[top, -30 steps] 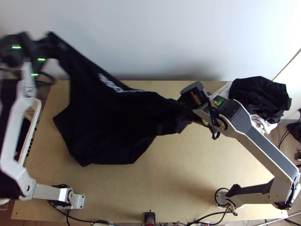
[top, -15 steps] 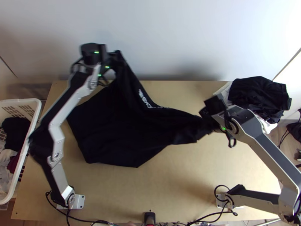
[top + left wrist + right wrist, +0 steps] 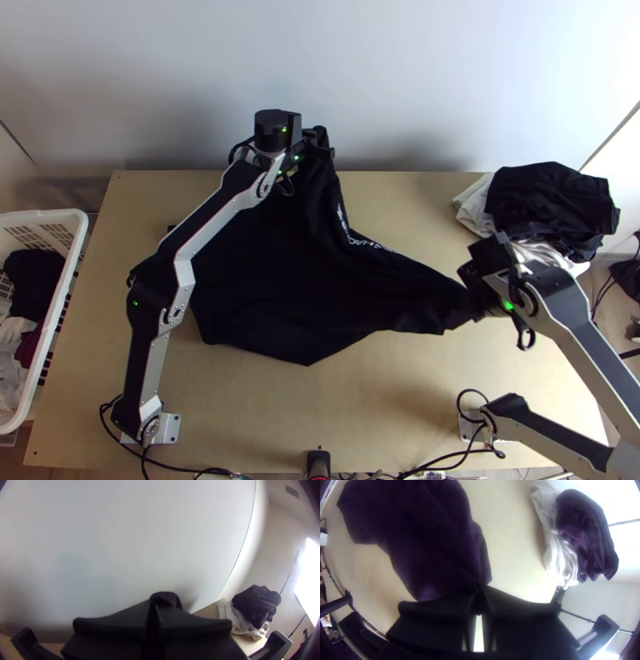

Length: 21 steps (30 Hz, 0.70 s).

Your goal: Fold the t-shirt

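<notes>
Losing part of the black t-shirt (image 3: 272, 296) behind the left arm (image 3: 186, 276) in the top view, and part of the right arm (image 3: 584, 320) beyond the edge. Hard to separate into layers, being so dark. Spread unevenly over the wooden table (image 3: 384, 400), with creases. Clamped at a gathered part, near the table's far edge, by the closed left gripper (image 3: 320, 144); pinched at another end, toward the right side, by the closed right gripper (image 3: 476, 300). Bearing white lettering between the two, partly lost in folds. Shifted rightward with both grippers since the earlier frame, and drawn nearer the table's near edge at the right gripper.
</notes>
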{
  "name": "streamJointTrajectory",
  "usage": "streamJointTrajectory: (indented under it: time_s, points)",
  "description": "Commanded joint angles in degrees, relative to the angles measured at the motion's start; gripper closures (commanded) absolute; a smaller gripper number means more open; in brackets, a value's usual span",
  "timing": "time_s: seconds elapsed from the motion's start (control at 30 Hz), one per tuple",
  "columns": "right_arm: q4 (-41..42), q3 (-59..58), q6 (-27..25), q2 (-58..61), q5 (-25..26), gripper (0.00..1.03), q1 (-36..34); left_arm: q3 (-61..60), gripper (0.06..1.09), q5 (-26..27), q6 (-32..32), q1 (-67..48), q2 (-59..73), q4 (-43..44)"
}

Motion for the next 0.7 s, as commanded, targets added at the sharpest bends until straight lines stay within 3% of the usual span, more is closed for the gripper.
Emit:
streamJointTrajectory:
  time_s: [0.0, 0.13, 0.53, 0.67]
  points:
    - [-1.5, -2.5, 0.5, -3.1, -0.1, 1.0, -2.2, 0.5, 1.02, -0.6, -1.7, -1.5, -0.8, -4.5]
    - [-1.5, -3.3, 1.0, -4.0, -0.9, 1.0, -3.2, -0.7, 1.05, -0.2, -1.0, -4.5, -2.4, -6.4]
    - [-6.7, -8.2, 1.2, -10.2, -2.3, 1.0, -3.4, 3.5, 1.05, -0.9, 2.7, -11.5, 4.6, 0.0]
    - [-9.3, -10.5, 1.7, -13.0, -2.3, 1.0, -3.3, 5.5, 1.05, -5.1, 3.2, -12.2, 7.5, 3.0]
